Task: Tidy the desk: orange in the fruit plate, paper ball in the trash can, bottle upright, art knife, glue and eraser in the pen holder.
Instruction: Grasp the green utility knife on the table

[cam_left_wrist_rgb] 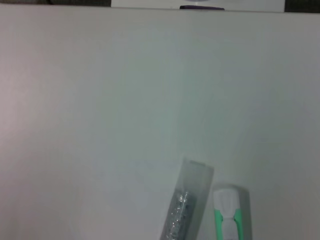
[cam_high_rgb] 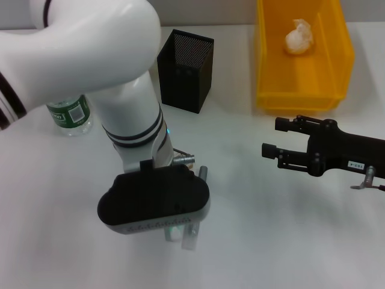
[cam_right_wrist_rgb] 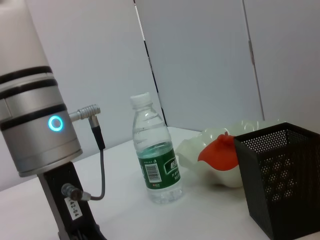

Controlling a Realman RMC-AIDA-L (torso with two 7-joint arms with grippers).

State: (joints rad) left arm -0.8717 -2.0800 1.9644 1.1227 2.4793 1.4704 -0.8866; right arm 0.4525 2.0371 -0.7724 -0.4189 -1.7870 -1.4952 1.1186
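My left gripper (cam_high_rgb: 155, 203) hangs low over the table's front middle, its black housing hiding what lies under it. Just below it lie a clear art knife (cam_left_wrist_rgb: 186, 205) with a silvery blade inside and a white-and-green stick (cam_left_wrist_rgb: 229, 216), likely the glue; both peek out in the head view too. The bottle (cam_right_wrist_rgb: 155, 160) stands upright with its green label. The orange (cam_right_wrist_rgb: 220, 152) rests in the pale fruit plate (cam_right_wrist_rgb: 192, 150). A paper ball (cam_high_rgb: 299, 36) lies in the yellow trash can (cam_high_rgb: 304, 90). My right gripper (cam_high_rgb: 274, 137) hovers open and empty at the right. No eraser shows.
The black mesh pen holder (cam_high_rgb: 185, 69) stands at the back middle, between the bottle (cam_high_rgb: 71, 114) and the yellow bin. My left arm's white forearm (cam_high_rgb: 129, 114) blocks the head view's left part, hiding the fruit plate there.
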